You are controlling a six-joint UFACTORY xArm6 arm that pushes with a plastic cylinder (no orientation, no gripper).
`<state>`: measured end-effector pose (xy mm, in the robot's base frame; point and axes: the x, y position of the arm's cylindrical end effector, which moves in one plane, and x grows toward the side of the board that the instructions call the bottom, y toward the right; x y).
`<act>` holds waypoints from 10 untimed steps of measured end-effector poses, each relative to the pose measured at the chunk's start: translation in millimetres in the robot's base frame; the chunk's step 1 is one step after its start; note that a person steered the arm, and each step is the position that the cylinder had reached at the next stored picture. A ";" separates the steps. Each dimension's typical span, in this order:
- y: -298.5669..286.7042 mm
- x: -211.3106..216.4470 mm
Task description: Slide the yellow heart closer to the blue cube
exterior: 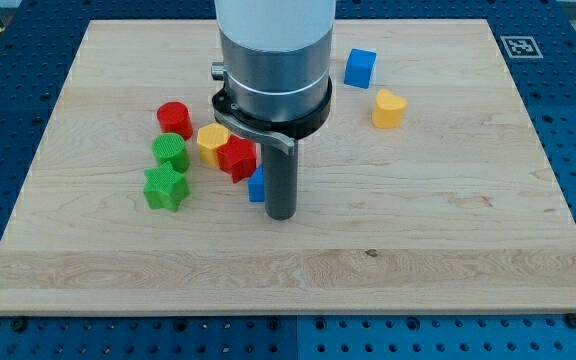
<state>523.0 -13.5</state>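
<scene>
yellow heart (389,108) lies on the wooden board (448,230) toward the view's top right, just below and to the right of the blue cube (360,68); the two are near but apart, with bare wood between them.

camera view — the arm's wide grey-and-white body (273,60) comes down from the view's top edge, where it is cut off, and hides the board behind it. from a dark collar the rod (281,180) descends; my tip (282,216) sits on the board near the centre, well apart from the yellow heart and the blue cube. no hand or jaws are fitted, so there is no open or closed state to tell — the rod holds nothing.

a second blue block (257,186) shows just left of the rod, touching or nearly touching it; most of it is hidden, so its shape cannot be made out. left of it cluster a red block (236,157), a yellow block (211,143) partly tucked behind the red one, a red cylinder (174,118), a green cylinder (171,151) and a green star (165,188).
</scene>
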 end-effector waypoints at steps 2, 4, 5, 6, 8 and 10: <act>23.4 4.8; 90.3 -23.9; 112.6 -56.0; 126.1 -89.0; 138.9 -147.1; 180.0 -167.1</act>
<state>355.8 166.5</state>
